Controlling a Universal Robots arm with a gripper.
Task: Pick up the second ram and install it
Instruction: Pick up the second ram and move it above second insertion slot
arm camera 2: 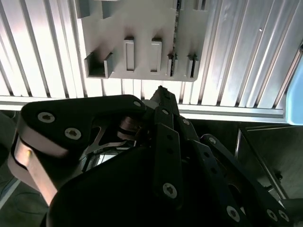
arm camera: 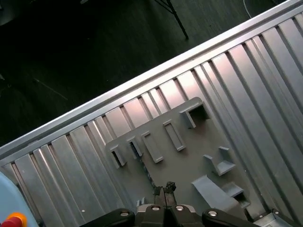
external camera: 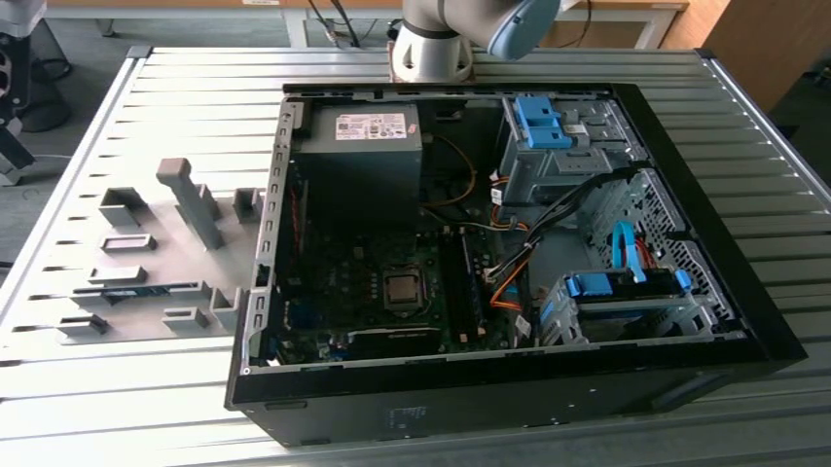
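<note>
The second ram (external camera: 136,290) is a thin blue-green stick standing on edge in the grey holder plate (external camera: 169,243), at the exterior view's left of the open computer case (external camera: 727,292). In both wrist views it shows edge-on as a dark thin line (arm camera 2: 177,33) (arm camera: 142,163) between two small holder blocks. My gripper (arm camera: 164,188) hangs well above the plate with its dark fingertips (arm camera 2: 161,96) pressed together and nothing between them. The ram lies just past the fingertips, apart from them.
The case holds a motherboard (external camera: 389,292) with long memory slots (external camera: 454,282), a power supply (external camera: 364,146), blue drive cages (external camera: 624,292) and orange cables. Tall grey blocks (external camera: 195,199) rise from the holder plate. The slatted metal table (external camera: 130,389) ends near the plate, with dark floor (arm camera: 71,56) beyond.
</note>
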